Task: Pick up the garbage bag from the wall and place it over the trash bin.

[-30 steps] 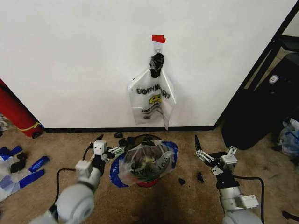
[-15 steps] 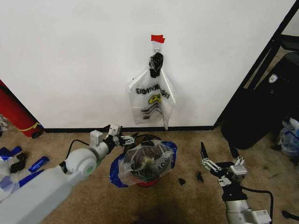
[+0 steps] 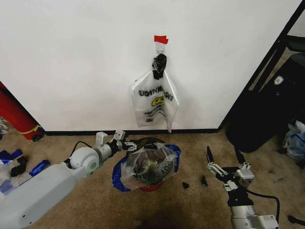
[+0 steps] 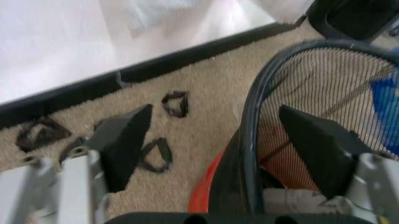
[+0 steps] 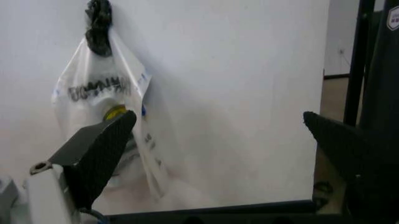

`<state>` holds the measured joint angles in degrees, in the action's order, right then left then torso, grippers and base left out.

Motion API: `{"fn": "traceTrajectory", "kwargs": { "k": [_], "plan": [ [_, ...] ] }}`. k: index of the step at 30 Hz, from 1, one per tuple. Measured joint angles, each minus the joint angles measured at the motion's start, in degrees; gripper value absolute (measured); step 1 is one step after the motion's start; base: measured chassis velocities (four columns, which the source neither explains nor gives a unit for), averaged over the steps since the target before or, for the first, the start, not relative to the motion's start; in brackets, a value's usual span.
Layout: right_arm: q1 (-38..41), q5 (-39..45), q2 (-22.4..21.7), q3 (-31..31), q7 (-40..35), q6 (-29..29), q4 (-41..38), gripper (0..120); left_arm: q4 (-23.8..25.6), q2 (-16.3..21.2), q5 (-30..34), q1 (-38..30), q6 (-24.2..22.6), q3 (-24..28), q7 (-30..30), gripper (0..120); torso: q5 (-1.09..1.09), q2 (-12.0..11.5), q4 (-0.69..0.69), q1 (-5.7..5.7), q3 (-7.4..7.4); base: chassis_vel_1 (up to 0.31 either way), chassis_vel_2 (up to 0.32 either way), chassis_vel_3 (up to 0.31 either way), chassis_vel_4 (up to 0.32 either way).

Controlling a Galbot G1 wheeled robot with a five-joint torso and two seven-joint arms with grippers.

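Observation:
The garbage bag [image 3: 148, 167], clear with black print and blue tape strips, lies draped over the trash bin [image 3: 143, 140], a black mesh bin with a red base. My left gripper [image 3: 127, 144] is open at the bin's rear left. In the left wrist view its fingers [image 4: 124, 140] straddle the bin's rim [image 4: 249, 116], and blue tape [image 4: 383, 100] shows inside. My right gripper [image 3: 223, 160] hangs open over the carpet to the right of the bin, holding nothing. The wall [image 3: 71, 62] carries a hook and red tape [image 3: 161, 39].
A similar printed bag [image 3: 155, 102] hangs from the wall hook by a black knot, seen also from the right wrist [image 5: 109, 116]. A red cylinder [image 3: 14, 117] and blue-taped scraps [image 3: 38, 168] lie left. Black bits [image 3: 186, 185] dot the carpet. Dark furniture [image 3: 267, 109] stands right.
My left arm has reached forward, bringing its gripper from the left of the bin to the bin's rear left rim. My right gripper has moved only slightly, at the same height.

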<state>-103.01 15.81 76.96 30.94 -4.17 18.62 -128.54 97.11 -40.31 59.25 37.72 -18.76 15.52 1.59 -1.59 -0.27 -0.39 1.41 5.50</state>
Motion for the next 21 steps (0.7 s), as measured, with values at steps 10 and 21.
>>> {"fn": "traceTrajectory", "kwargs": {
  "k": [10, 21],
  "plan": [
    [-0.38, 0.04, 0.33, 0.03, -0.91, -0.18, -0.36, 100, -1.81, -1.41, 2.73, -1.47, -1.41, 1.47, 0.58, 39, 0.00, 0.00, 0.00, 0.00, 0.00, 0.000, 0.000, 0.000, 0.000],
    [-0.37, -0.16, 0.19, -0.23, -1.31, -0.16, -0.49, 100, -1.72, -1.08, 4.16, -1.26, -2.35, 0.97, -0.03, 3, -0.01, 0.00, -0.01, 0.00, 0.00, 0.000, 0.000, 0.000, 0.000]
  ]
}}
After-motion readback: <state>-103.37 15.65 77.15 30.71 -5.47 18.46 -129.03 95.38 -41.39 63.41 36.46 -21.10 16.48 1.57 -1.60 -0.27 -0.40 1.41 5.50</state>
